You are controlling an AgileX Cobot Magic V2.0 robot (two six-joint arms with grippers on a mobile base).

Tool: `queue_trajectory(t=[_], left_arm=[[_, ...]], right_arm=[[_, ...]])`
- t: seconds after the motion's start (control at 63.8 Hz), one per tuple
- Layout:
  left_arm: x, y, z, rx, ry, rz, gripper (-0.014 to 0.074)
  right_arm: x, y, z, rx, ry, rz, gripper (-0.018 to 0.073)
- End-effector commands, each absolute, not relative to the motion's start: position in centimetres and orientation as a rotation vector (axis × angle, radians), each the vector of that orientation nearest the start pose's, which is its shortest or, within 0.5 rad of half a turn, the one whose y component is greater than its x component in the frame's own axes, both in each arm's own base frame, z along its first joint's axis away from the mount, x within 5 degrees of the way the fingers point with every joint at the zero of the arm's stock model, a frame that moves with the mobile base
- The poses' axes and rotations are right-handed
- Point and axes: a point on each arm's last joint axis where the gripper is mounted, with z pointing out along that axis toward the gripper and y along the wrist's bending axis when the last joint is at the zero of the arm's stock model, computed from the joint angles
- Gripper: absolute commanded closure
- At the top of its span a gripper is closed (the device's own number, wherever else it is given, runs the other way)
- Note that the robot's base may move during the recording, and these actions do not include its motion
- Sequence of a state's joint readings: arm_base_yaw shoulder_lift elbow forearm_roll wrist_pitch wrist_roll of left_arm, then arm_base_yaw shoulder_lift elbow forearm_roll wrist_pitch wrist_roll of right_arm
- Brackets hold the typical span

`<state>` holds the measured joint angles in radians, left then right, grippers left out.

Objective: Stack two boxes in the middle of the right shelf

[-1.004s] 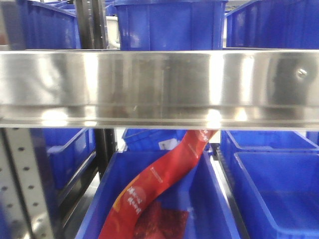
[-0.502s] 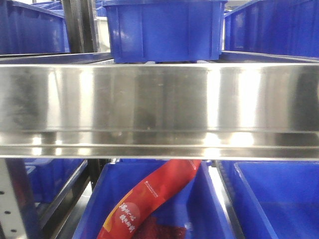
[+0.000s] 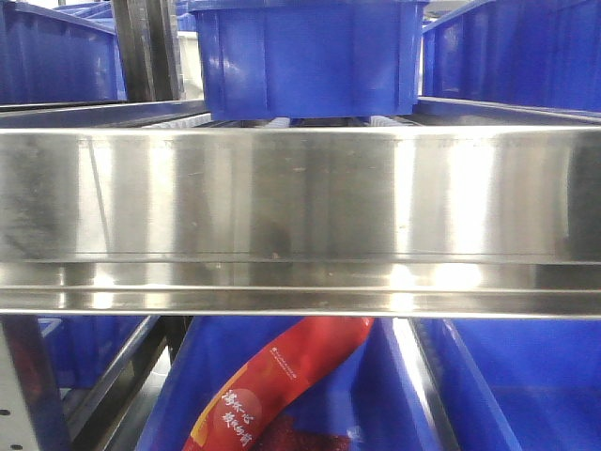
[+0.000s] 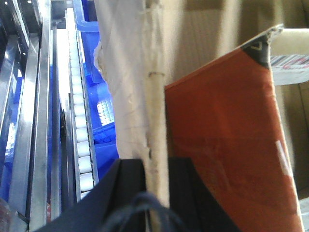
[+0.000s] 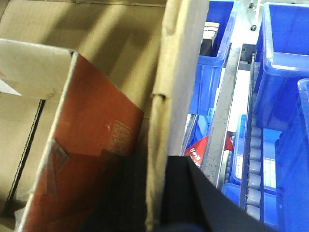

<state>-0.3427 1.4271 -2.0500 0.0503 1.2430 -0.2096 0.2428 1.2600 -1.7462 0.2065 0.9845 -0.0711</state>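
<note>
In the left wrist view, my left gripper (image 4: 157,193) is shut on the pale, wrinkled flap of a brown cardboard box (image 4: 125,72), with a black finger on each side of it. An orange-red carton panel (image 4: 222,159) lies inside that box. My right gripper (image 5: 157,193) is likewise shut on the box's opposite cardboard wall (image 5: 178,72), and the orange-red carton (image 5: 91,145) is just left of it. The shelf's shiny steel front rail (image 3: 300,207) spans the front view. Neither box nor grippers show in that view.
A blue bin (image 3: 310,56) stands on the tier above the rail. Below the rail, another blue bin (image 3: 404,395) holds a red packet (image 3: 272,385). White roller tracks (image 4: 77,111) run beside the box on the left. More blue bins (image 5: 285,58) and rollers (image 5: 256,164) lie on the right.
The steel rail has grown larger and dropped lower in the front view. Less of the lower blue bin and red packet shows now.
</note>
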Motion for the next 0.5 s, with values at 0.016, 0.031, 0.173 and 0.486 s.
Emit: queue_trajectory(t=[0.016,0.031,0.173,0.486], left_arm=[[23.44,-7.31,55.17,0.107,2.040,-0.225,0.0708],[23.44,-7.31,55.17,0.107,2.040,-0.225,0.0708],[23.44,-7.31,55.17,0.107,2.040,-0.225,0.0708],[23.44,-7.31,55.17,0.107,2.040,-0.225,0.0708]], right_arm=[[21.77,6.44,53.28,-0.303,1.885,0.296,0.0712],[21.77,6.44,53.28,-0.303,1.885,0.296,0.0712],[21.77,6.44,53.28,-0.303,1.885,0.296,0.0712],[21.77,6.44,53.28,-0.303,1.885,0.296,0.0712]])
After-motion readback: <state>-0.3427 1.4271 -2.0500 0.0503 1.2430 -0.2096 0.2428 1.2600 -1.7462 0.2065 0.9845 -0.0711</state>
